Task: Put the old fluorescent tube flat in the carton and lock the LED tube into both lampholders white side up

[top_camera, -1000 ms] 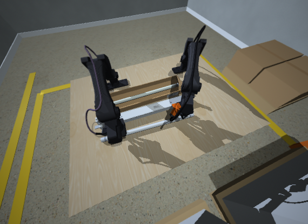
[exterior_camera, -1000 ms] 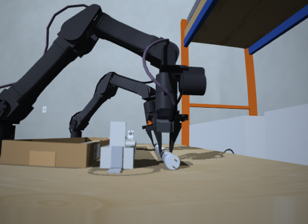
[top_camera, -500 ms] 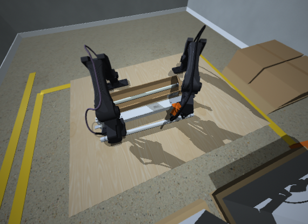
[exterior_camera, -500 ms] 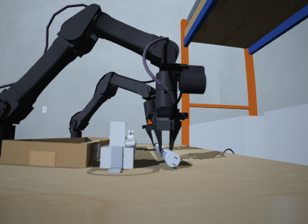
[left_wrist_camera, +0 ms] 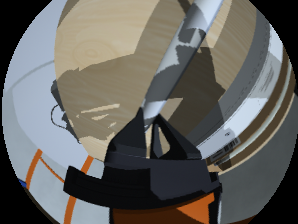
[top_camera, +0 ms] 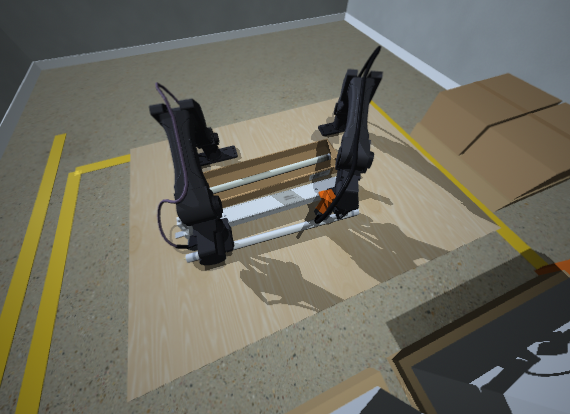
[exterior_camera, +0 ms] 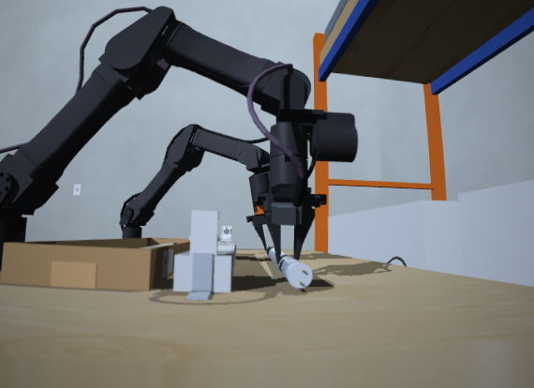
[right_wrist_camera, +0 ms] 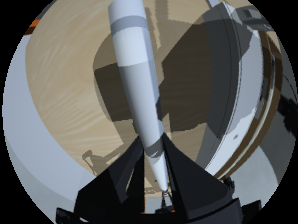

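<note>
The LED tube [top_camera: 270,232] [exterior_camera: 296,271] [left_wrist_camera: 186,52] [right_wrist_camera: 131,70] lies low along the bench [top_camera: 200,331], just in front of the light fixture [top_camera: 260,205] [exterior_camera: 203,261]. My right gripper [exterior_camera: 287,255] [right_wrist_camera: 152,137], on the arm with the purple cable, is shut on one end of the tube. My left gripper [top_camera: 324,219] [left_wrist_camera: 147,112], on the arm with the orange part, is shut on the other end. The old fluorescent tube [top_camera: 270,174] lies inside the brown carton [top_camera: 260,161] [exterior_camera: 94,268] behind the fixture. The fixture's lampholders stand empty.
Large cardboard boxes [top_camera: 500,126] lie on the floor beside the bench. An orange and blue shelving rack [exterior_camera: 436,141] stands in front of it. Yellow tape [top_camera: 45,286] marks the floor around the bench. Both arm bases stand behind the carton.
</note>
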You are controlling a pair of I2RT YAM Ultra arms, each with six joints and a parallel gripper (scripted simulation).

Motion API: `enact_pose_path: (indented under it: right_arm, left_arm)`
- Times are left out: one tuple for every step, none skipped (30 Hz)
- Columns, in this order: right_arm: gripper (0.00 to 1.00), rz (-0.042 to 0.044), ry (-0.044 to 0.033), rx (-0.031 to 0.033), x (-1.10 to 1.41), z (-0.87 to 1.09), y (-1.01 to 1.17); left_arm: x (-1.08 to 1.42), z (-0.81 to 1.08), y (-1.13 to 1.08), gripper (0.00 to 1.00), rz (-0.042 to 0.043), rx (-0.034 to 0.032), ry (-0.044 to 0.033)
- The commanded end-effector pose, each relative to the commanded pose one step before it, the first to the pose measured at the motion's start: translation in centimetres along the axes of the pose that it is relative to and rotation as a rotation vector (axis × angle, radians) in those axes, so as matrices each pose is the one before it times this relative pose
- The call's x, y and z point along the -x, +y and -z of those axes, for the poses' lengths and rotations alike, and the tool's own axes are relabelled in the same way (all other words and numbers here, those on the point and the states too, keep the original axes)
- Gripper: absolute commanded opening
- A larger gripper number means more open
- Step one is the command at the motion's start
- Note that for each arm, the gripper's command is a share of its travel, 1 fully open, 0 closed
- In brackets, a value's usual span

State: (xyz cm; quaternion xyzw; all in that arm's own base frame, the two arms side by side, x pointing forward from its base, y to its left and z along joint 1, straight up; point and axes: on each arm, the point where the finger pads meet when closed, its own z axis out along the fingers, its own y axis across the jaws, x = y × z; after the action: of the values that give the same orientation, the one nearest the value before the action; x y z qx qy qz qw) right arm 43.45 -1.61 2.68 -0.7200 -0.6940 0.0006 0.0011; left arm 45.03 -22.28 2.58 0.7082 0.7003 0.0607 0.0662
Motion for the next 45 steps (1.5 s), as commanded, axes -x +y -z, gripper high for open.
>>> enact_pose_path:
  right_arm:
    - [0.11,-0.01074,-0.01089,0.03305,0.229,1.687,0.717]
    - [0.11,0.00000,0.00000,0.00000,0.000,0.000,0.000]
    - [0.11,0.00143,0.00019,-0.01020,-0.063,-0.052,-0.262]
    - [0.11,0.00234,0.00028,0.02561,-0.140,1.035,0.385]
    - [0.11,0.00174,-0.00002,-0.00795,-0.083,-0.121,-0.194]
    - [0.11,0.00226,0.00006,0.00075,-0.107,0.163,-0.017]
    - [0.11,0.00159,0.00005,-0.00488,-0.072,-0.190,-0.051]
    - [0.11,0.00009,0.00007,0.00008,0.003,-0.240,0.100]
    - [0.11,0.00119,-0.00001,-0.00822,-0.056,-0.252,-0.150]
    - [0.11,0.00133,0.00011,0.00382,-0.066,0.207,0.041]
    - [0.11,0.00218,0.00020,0.00978,-0.105,0.415,0.163]
    - [0.11,0.00068,0.00002,0.00392,-0.034,0.271,0.003]
    - [0.11,-0.01049,-0.00022,-0.00240,0.455,0.029,-0.063]
    - [0.11,-0.00251,-0.00003,-0.00576,0.103,-0.087,-0.111]
    - [0.11,0.00138,-0.00018,0.00106,-0.066,0.109,0.059]
    - [0.11,0.00225,0.00003,-0.01135,-0.103,-0.267,-0.213]
    - [0.11,0.00069,0.00003,0.00574,-0.019,-0.026,0.153]
    - [0.11,0.00000,0.00000,0.00000,0.000,0.000,0.000]
    - [0.11,0.00000,0.00000,0.00000,0.000,0.000,0.000]
    - [0.11,-0.00314,-0.00012,-0.01192,0.108,0.036,-0.225]
    - [0.11,0.01107,0.00053,0.02445,-0.506,1.011,0.380]
    - [0.11,-0.00607,-0.00030,-0.01289,0.265,-0.206,-0.327]
    - [0.11,-0.00045,-0.00006,0.00162,0.014,0.221,0.010]
    - [0.11,-0.00324,-0.00030,-0.00728,0.138,-0.141,-0.049]
    - [0.11,0.00076,-0.00006,0.00516,-0.028,0.179,0.088]
    - [0.11,0.00294,0.00002,-0.00031,-0.136,0.124,-0.009]
    - [0.11,0.00306,0.00001,-0.00619,-0.141,-0.193,-0.031]
    - [0.11,0.00279,0.00010,0.00119,-0.130,0.090,0.018]
    - [0.11,0.00156,0.00007,0.00628,-0.075,0.301,0.043]
    - [0.11,-0.00622,-0.00004,0.00459,0.268,0.200,0.039]
    - [0.11,-0.00265,0.00003,-0.01108,0.119,-0.611,-0.027]
    - [0.11,0.00073,0.00006,0.01881,-0.029,0.542,0.236]
    - [0.11,0.00132,0.00003,-0.00275,-0.066,-0.154,-0.022]
    - [0.11,-0.00016,-0.00001,0.00041,0.012,-0.038,0.130]
    - [0.11,0.00000,0.00000,0.00000,0.000,0.000,0.000]
    - [0.11,0.00000,0.00000,0.00000,0.000,0.000,0.000]
    - [0.11,-0.00546,-0.00052,-0.03433,0.244,-0.956,-0.951]
    - [0.11,0.00765,-0.00003,-0.00536,-0.321,0.076,-0.464]
    - [0.11,0.00067,-0.00022,-0.01915,-0.020,-0.498,-0.548]
    - [0.11,0.00075,0.00021,0.01871,-0.048,0.395,0.595]
    - [0.11,-0.00012,0.00027,0.02317,-0.010,0.256,0.757]
    - [0.11,-0.00521,0.00014,0.00319,0.239,0.273,0.272]
    - [0.11,-0.00011,-0.00006,0.00197,0.007,0.015,0.155]
    - [0.11,0.00111,0.00003,-0.00461,-0.013,-0.122,-0.044]
    - [0.11,0.00181,-0.00001,-0.00448,-0.010,-0.261,-0.002]
  left_arm:
    - [0.106,2.934,1.582,0.11,0.00863,0.05833,-0.02919]
    - [0.000,0.000,0.000,0.11,0.00000,0.00000,0.00000]
    - [0.070,-0.357,-0.434,0.11,-0.00585,-0.01483,0.00620]
    - [-0.253,0.572,0.429,0.11,0.00540,0.01118,-0.00458]
    - [0.054,0.043,-0.111,0.11,-0.00225,-0.00263,0.00077]
    - [-0.104,0.101,0.047,0.11,0.00197,-0.00050,0.00048]
    - [-0.069,0.002,0.005,0.11,0.00165,-0.00048,0.00052]
    - [0.043,-0.140,0.050,0.11,0.00280,0.00203,-0.00014]
    - [0.018,0.064,0.140,0.11,0.00072,0.00266,-0.00132]
    - [-0.082,-0.079,-0.156,0.11,-0.00054,-0.00520,0.00216]
    - [0.126,0.089,-0.081,0.11,-0.00362,-0.00055,-0.00065]
    - [0.040,0.048,0.051,0.11,0.00000,0.00051,-0.00049]
    - [-0.051,0.099,-0.034,0.11,0.00055,-0.00174,-0.00143]
    - [0.143,0.111,-0.034,0.11,-0.00350,0.00002,-0.00221]
    - [0.026,0.112,0.052,0.11,-0.00093,0.00166,0.00062]
    - [-0.146,0.075,-0.026,0.11,0.00185,-0.00223,0.00142]
    - [0.041,0.043,0.153,0.11,0.00287,0.00629,-0.00211]
    - [0.000,0.000,0.000,0.11,0.00000,0.00000,0.00000]
    - [0.000,0.000,0.000,0.11,0.00000,0.00000,0.00000]
    - [0.127,-0.168,-0.371,0.11,-0.00700,-0.01432,0.00502]
    - [-0.321,0.540,0.349,0.11,0.00686,0.00810,-0.00372]
    - [-0.062,0.105,-0.001,0.11,0.00005,-0.00050,0.00250]
    - [0.028,0.154,0.023,0.11,-0.00027,-0.00003,-0.00121]
    - [-0.055,0.000,-0.005,0.11,-0.00032,-0.00130,0.00491]
    - [-0.001,0.130,0.103,0.11,0.00263,0.00431,0.00065]
    - [0.022,0.050,-0.030,0.11,-0.00153,-0.00213,0.00035]
    - [0.005,0.066,0.022,0.11,-0.00082,0.00003,-0.00039]
    - [0.078,0.068,-0.006,0.11,-0.00066,0.00037,-0.00101]
    - [0.138,0.056,-0.038,0.11,-0.00230,0.00031,-0.00126]
    - [0.113,0.054,-0.010,0.11,-0.00110,0.00033,-0.00334]
    - [0.151,-0.032,0.016,0.11,0.00027,0.00161,-0.00523]
    - [0.268,-0.036,0.223,0.11,0.00231,0.01256,-0.00639]
    - [0.253,0.115,0.436,0.11,0.00063,0.01736,-0.00900]
    - [-0.271,0.102,-0.520,0.11,-0.00296,-0.02103,0.01060]
    - [0.000,0.000,0.000,0.11,0.00000,0.00000,0.00000]
    - [0.000,0.000,0.000,0.11,0.00000,0.00000,0.00000]
    - [0.172,-0.639,0.075,0.11,0.00116,0.00732,-0.00381]
    - [0.051,0.182,-0.155,0.11,-0.00075,0.00050,-0.00111]
    - [-0.276,-0.715,-0.874,0.11,-0.00245,-0.02523,0.01241]
    - [0.217,0.120,0.256,0.11,-0.00003,0.00847,-0.00472]
    - [0.088,0.184,0.279,0.11,-0.00030,0.00783,-0.00306]
    - [0.090,0.806,0.410,0.11,0.00015,0.01048,-0.00630]
    - [-0.102,0.090,-0.261,0.11,-0.00196,-0.01103,0.00536]
    - [-0.018,0.014,-0.016,0.11,-0.00066,-0.00135,0.00055]
    - [-0.007,-0.241,-0.041,0.11,0.00017,-0.00314,0.00164]
